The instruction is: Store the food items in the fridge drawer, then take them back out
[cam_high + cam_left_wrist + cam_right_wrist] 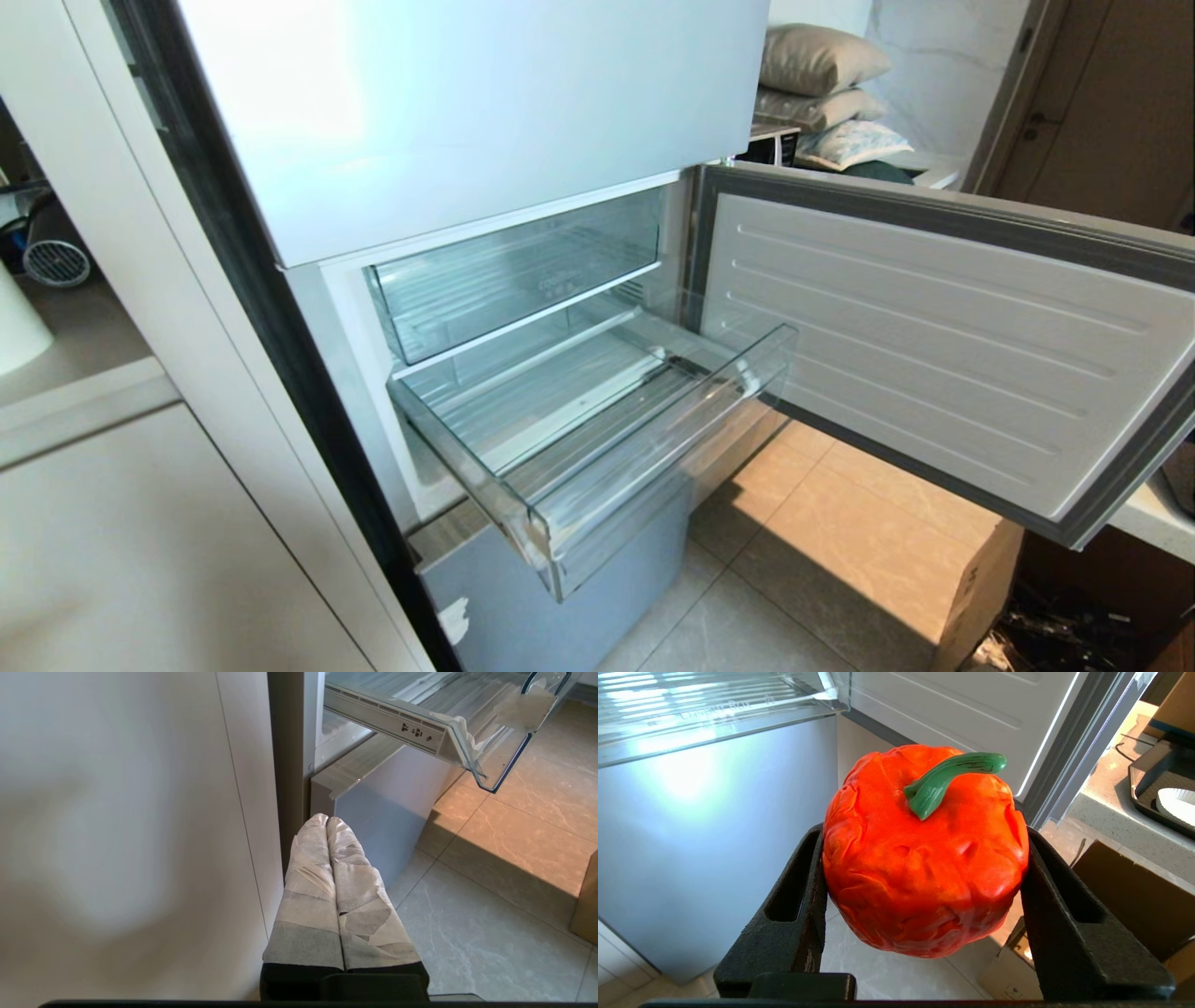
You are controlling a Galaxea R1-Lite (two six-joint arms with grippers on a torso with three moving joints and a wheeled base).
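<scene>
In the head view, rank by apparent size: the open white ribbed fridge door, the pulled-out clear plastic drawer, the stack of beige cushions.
1. Open white ribbed fridge door, largest.
2. Pulled-out clear plastic drawer.
3. Stack of beige cushions, smallest, though they sit farther back, so true size is unsure.

One orange fruit (924, 858) — one pulled-out fridge drawer (597, 439), three pillows (826, 93).

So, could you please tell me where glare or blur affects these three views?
Head view: sunlight washes out the upper door panel. Left wrist view: the cabinet wall is a soft blur. Right wrist view: a bright glare patch on the lower door panel; the orange-red fruit stays sharp.
</scene>
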